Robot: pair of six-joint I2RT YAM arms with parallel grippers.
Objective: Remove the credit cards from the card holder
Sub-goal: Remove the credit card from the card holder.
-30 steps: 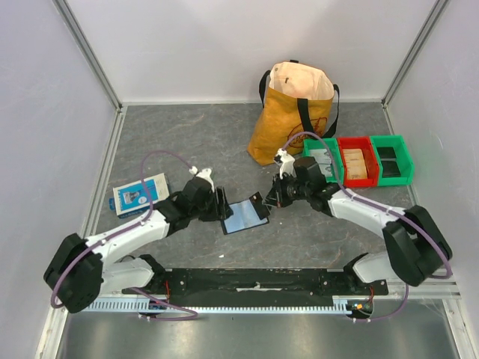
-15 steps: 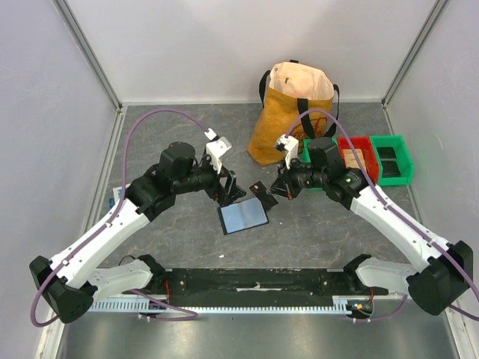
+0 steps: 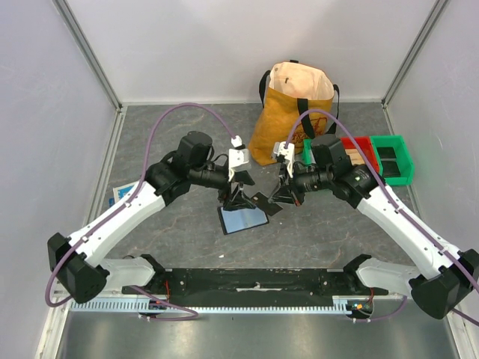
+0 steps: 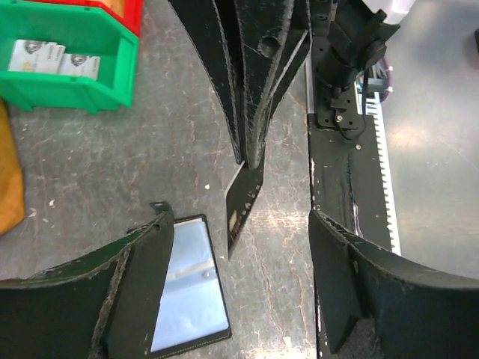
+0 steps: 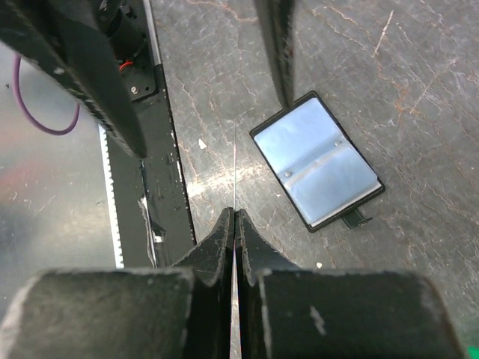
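Black edging frames the holder (image 5: 318,161). We see it lying open and flat on the mottled grey table (image 3: 187,142). Its inside is a glossy pale blue-grey rectangle with a lighter band across the middle, and a small tab pokes from one short side.

Over to the right gripper (image 5: 234,215): its two dark, rough-faced fingers are pressed tight together on one card (image 4: 244,202). It's a thin, stiff sheet that we catch almost edge-on, dark in these views, held up off the table at a tilt. From above, that card hangs just by the holder's far right corner, not touching it.

The left gripper (image 3: 238,199) hovers over the holder's far edge, jaws spread wide with nothing between the pads. From its own camera the pinched card sits in the gap between its fingers, and the holder lies below, next to the left-hand one.

Count time: one holder and one card out in the air. We can't tell how many more sit behind that shiny inner face.

At the back, one tan bag (image 3: 288,112) with black straps stands upright. Beside it are three plastic bins in a row: a green bin (image 4: 67,96), a red bin (image 3: 359,182) and another green one. One blue-and-white box (image 3: 123,193) peeks out from under the left arm.
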